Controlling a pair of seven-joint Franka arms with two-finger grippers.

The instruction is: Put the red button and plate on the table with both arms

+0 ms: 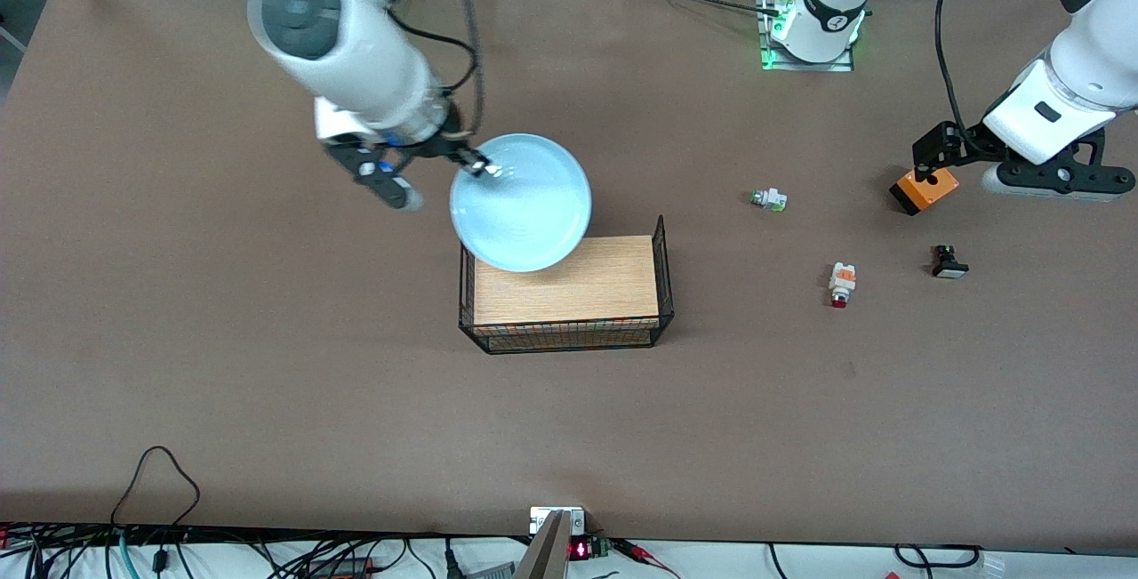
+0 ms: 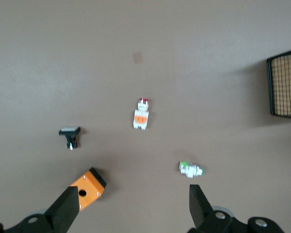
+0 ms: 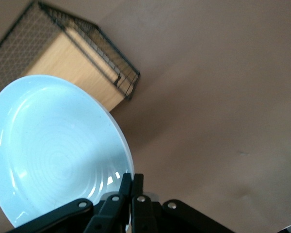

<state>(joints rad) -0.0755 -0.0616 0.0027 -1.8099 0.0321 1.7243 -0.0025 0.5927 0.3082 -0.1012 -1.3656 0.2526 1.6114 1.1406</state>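
Front view: right gripper [image 1: 473, 163] clamped on plate [image 1: 521, 202] rim, held over rack [image 1: 567, 294]; button [image 1: 841, 284] lying on counter [image 1: 222, 339].

Left wrist: left gripper [image 2: 131, 206] wide open, empty, near orange box [image 2: 88, 188].

Right wrist: plate airborne. Probably next: lower onto bare counter, release.
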